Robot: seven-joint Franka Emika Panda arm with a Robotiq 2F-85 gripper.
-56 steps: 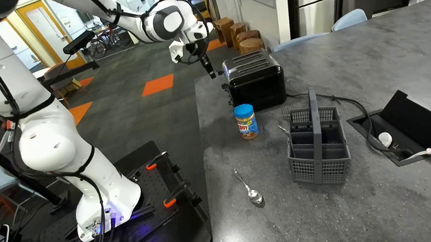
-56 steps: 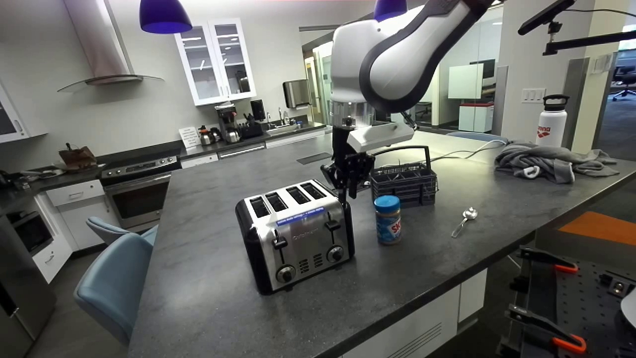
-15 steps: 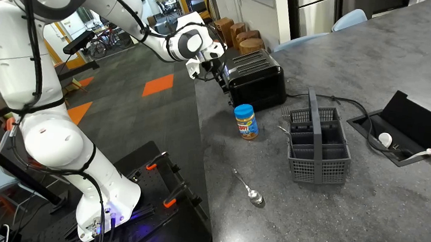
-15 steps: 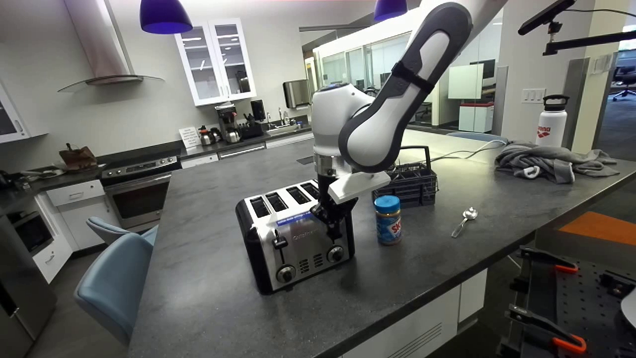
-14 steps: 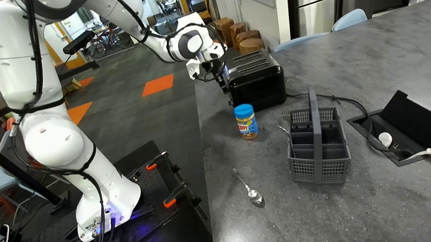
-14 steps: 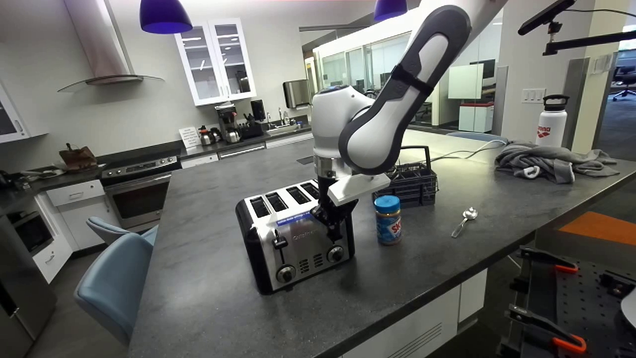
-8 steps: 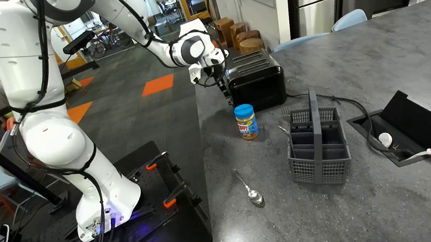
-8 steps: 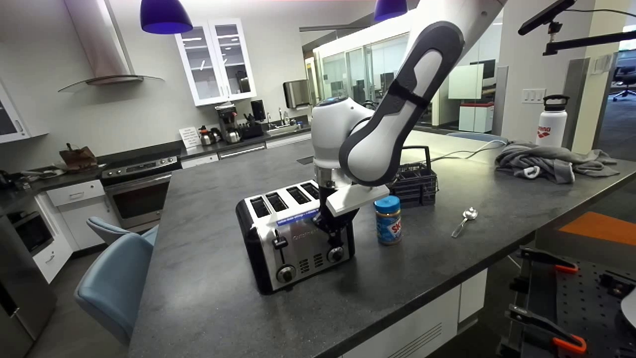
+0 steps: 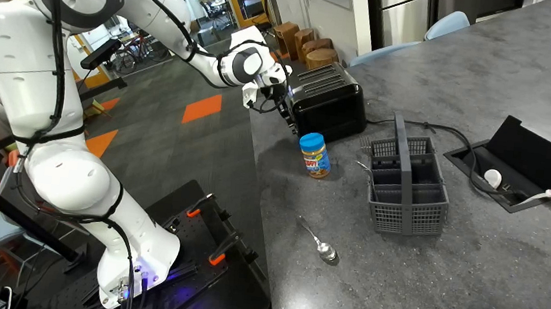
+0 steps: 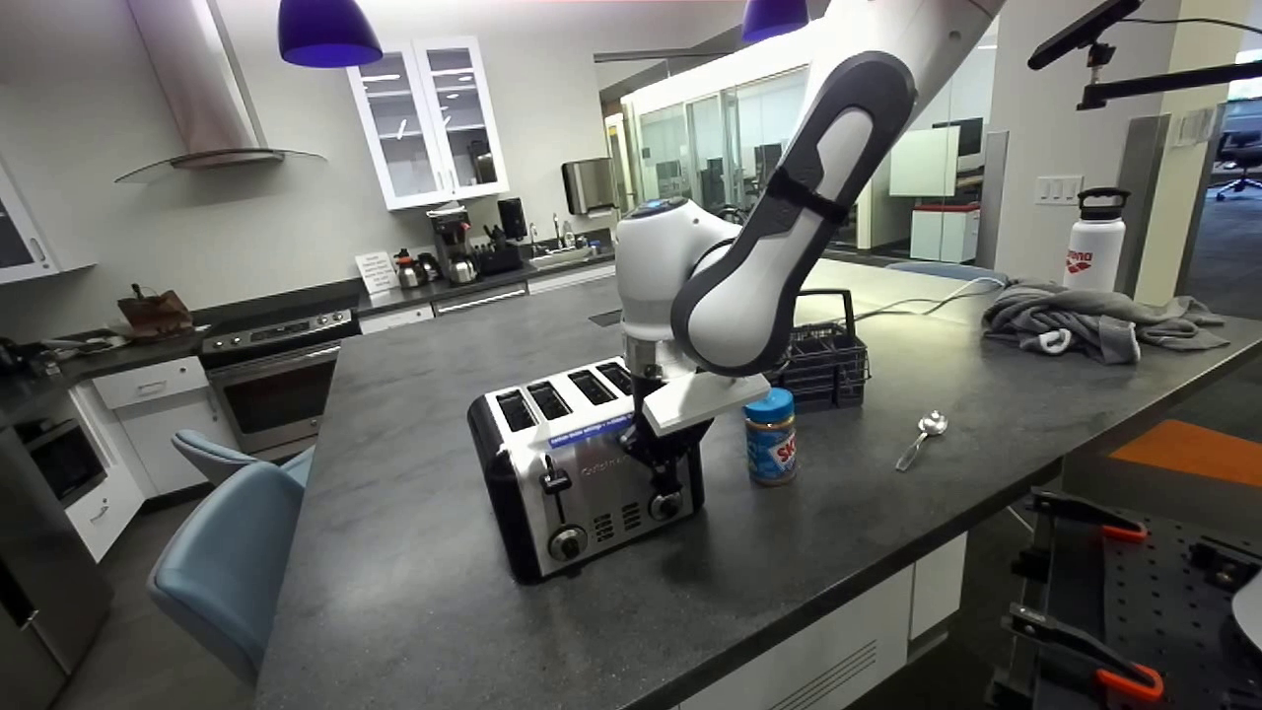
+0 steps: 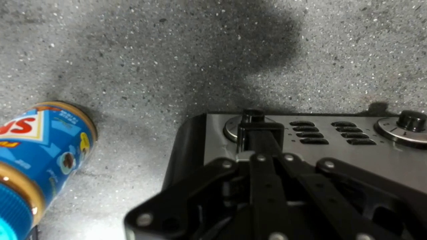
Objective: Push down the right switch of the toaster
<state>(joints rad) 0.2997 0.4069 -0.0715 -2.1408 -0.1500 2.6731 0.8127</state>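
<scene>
The toaster (image 10: 592,483), a four-slot appliance with a brushed-metal front and black end panels, stands upright on the grey counter (image 10: 424,631), its front facing a nearby edge. My gripper (image 11: 261,133) points down at the right-hand part of that front, clenched, with no gap showing at its tip and nothing seen held there. It hides the right switch, so I cannot tell how far down that lever sits; the right dial (image 10: 666,508) shows just below its tip, and the matching left switch (image 10: 555,481) is in plain sight. I judge the toaster rigid and moderately heavy, enough to stay put under a downward push, with a slick metal face that gives little to grip. Nothing here wants squeezing: the switch is probably springy, best pressed straight down on its protruding tab, since leaning inward could slide the whole body back. Were it ever lifted, the black ends would be the place to hold. A blue-lidded peanut butter jar (image 10: 770,439) stands near its right end, with a grey cutlery basket (image 9: 407,219) farther in and a spoon (image 9: 326,251) lying well apart. Beyond, in an exterior view, the room is a kitchen: range hood (image 10: 197,89), white wall cabinet (image 10: 427,118) with glass doors, and a blue chair (image 10: 222,572) standing beside the counter.
</scene>
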